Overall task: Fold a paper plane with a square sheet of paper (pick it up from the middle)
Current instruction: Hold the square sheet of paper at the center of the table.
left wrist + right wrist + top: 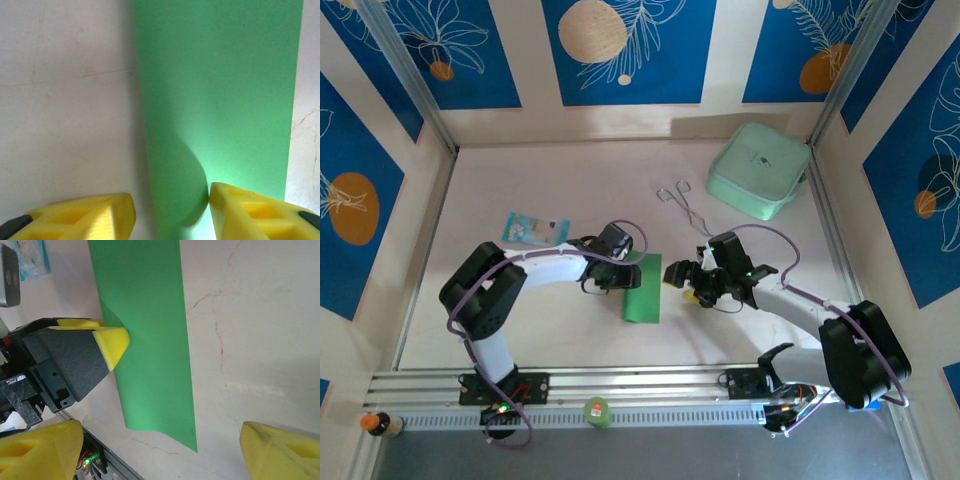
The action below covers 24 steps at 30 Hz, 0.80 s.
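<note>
- Where the top camera looks down, the paper (643,290) lies as a narrow strip on the table (560,180) between the arms. The left gripper (623,272) is at its left edge and the right gripper (684,284) is just off its right edge.
- That view also takes in a packet (535,229) left of the paper. Metal tongs (682,203) and a mint box (760,170) lie farther back on the right.
- The left wrist view gives the close detail. Its yellow fingers (85,217) stand apart, and the paper's left edge curls up off the table between them. The curl bulges against the right-hand finger, so the jaws straddle it and do not pinch it flat.
- The right wrist view catches the same lift from the side, with one left fingertip (112,342) on the raised edge. Its own fingers (280,450) are spread wide over bare table and touch nothing.
- The paper is bright green and plain, with straight long edges and a smooth face (the near short edge lifts slightly).
- The packet's light-blue print is too small to read. A small dark mark on the box lid is also unreadable.
</note>
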{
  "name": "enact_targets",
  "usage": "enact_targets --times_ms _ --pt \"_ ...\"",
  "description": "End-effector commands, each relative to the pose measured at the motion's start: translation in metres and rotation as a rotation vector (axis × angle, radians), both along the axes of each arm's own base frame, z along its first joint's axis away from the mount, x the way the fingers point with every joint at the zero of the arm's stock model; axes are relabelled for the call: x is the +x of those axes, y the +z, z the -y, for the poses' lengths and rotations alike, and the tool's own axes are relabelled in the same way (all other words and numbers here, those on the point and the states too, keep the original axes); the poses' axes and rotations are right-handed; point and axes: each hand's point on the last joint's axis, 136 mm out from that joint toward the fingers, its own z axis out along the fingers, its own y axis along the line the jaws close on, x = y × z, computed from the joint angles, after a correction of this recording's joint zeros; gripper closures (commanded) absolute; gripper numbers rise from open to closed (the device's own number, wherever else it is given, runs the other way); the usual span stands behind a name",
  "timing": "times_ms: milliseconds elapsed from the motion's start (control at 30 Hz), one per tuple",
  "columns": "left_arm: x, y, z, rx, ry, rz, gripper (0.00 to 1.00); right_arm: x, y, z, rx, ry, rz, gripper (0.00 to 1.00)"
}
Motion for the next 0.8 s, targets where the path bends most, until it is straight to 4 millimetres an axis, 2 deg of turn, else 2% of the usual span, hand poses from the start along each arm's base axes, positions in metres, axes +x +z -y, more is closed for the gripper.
enact_targets --times_ms 0,233,767 --pt "0.0044 -0.0468 -0.0135 0.085 0.018 0.006 0.51 0.0028 0.005 -0.0034 0.003 0.003 0.003 0.18" --pt "0.0038 -0.0478 -0.0149 0.092 0.018 0.004 0.54 0.0025 0.0044 -0.0032 0.002 0.001 0.0 0.18" --pt "0.0056 -0.053 -0.0126 0.118 -0.026 -0.004 0.48 0.0025 0.0046 -0.0031 0.001 0.002 -0.001 0.18"
